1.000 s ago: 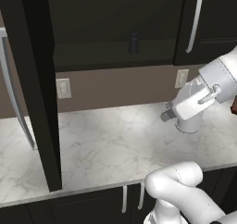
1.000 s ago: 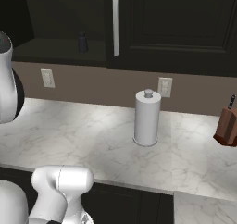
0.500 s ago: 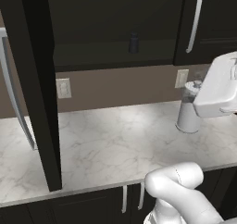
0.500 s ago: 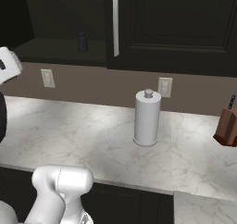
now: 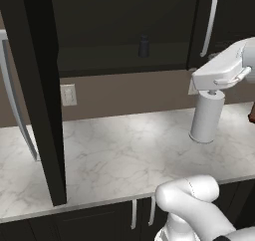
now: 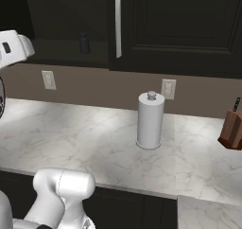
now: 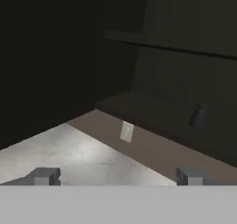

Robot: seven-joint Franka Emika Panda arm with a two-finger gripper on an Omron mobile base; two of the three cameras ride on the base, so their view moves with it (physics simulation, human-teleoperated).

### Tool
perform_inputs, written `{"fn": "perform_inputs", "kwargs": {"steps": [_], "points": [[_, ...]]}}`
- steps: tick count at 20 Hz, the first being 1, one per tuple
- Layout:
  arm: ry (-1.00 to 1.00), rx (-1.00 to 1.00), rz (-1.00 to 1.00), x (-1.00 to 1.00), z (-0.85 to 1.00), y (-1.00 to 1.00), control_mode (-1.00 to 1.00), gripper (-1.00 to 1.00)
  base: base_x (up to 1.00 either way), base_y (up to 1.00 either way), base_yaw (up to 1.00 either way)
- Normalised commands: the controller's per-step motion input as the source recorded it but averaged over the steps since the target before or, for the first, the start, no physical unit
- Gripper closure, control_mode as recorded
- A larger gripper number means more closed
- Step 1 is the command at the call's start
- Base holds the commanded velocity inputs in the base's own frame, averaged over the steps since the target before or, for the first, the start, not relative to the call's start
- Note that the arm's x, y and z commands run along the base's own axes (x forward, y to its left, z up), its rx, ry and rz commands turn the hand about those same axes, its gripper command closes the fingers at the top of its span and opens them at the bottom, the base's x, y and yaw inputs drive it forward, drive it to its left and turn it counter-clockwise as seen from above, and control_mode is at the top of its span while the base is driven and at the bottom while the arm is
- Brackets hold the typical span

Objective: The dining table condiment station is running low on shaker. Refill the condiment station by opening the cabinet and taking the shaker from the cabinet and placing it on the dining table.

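1. Standing open, the cabinet shows its dark inside, with its door swung out toward the camera on the left of the left base view.
2. The shaker, a small dark upright shape, sits on the lower shelf inside the cabinet, toward the right end of the opening; it is too dim to make out any detail.
3. From the right base view the shaker stands just left of the neighbouring closed door with its long silver handle.
4. In the hand view the shaker appears at the right, resting on the shelf above the wall strip.
5. The gripper is spread wide, its two fingertips far apart, with nothing between them.
6. The hand looks toward the open cabinet from over the counter, well apart from the shaker.
7. Part of the white arm reaches across the upper right of the left base view, in front of a white paper towel roll.
8. That roll stands upright on the marble counter, near the back wall.
9. A wall socket sits on the brown wall strip under the open cabinet, and another is just behind the roll.
10. A brown knife block stands at the right end of the counter.
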Motion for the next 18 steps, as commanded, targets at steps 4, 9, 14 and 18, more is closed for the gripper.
{"fn": "perform_inputs", "kwargs": {"steps": [4,9,14,18], "points": [[0.01,0.08,-0.11,0.42,-0.12,0.0,-1.0,-1.0,0.0,0.0,0.0],[0.0,0.01,-0.13,0.44,-0.24,0.0,-1.0,-1.0,0.0,0.0,0.0],[0.01,0.0,-0.17,0.44,-0.01,-0.01,-1.0,-1.0,0.0,0.0,0.0],[0.09,0.0,-0.21,0.48,0.0,-0.15,-1.0,-1.0,0.0,0.0,0.0]]}}
